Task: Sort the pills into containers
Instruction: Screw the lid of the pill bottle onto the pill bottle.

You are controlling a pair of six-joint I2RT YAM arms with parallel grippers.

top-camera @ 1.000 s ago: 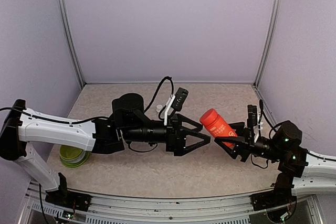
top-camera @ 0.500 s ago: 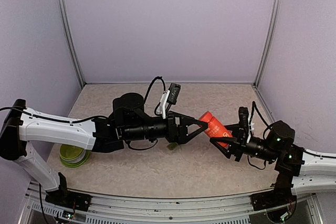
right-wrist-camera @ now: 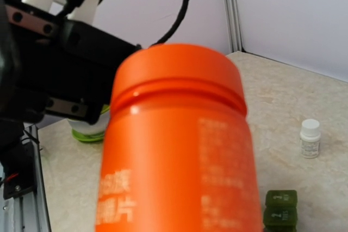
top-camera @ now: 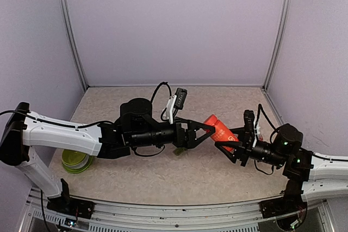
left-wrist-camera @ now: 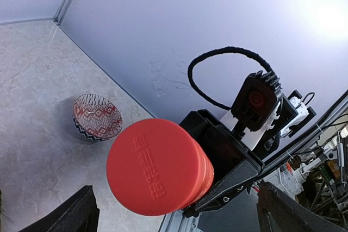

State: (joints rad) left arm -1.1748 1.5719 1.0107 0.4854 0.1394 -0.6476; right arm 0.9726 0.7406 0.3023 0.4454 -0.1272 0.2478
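The containers [right-wrist-camera: 281, 206], a dark green strip of joined square compartments, lie flat on the table [top-camera: 163, 177] with their lids facing up, each visible lid bearing a small white mark. In the right wrist view the strip's long axis runs straight up and down the picture, away from the camera. Two lids show fully and the near end is cut off by the bottom edge. A small white vial [right-wrist-camera: 310, 138] stands farther back on the table, apart from the strip. From overhead only a sliver of dark green shows, under the forward part of the left arm near the table's middle, too small to read its direction. Above the table, the right gripper [top-camera: 232, 143] is clamped around the lower body of a red bottle [top-camera: 219, 127], which it holds off the surface. The bottle is tilted, with its capped end aimed up and left toward the left arm. The left gripper [top-camera: 208, 133] has its jaws spread as wide as they go, holding nothing. Its fingers reach toward the cap, which faces the left wrist camera squarely between them. A lime-green bowl [top-camera: 73, 161] sits at the left edge by the left arm, and a patterned bowl [left-wrist-camera: 98, 117] rests near the right wall.
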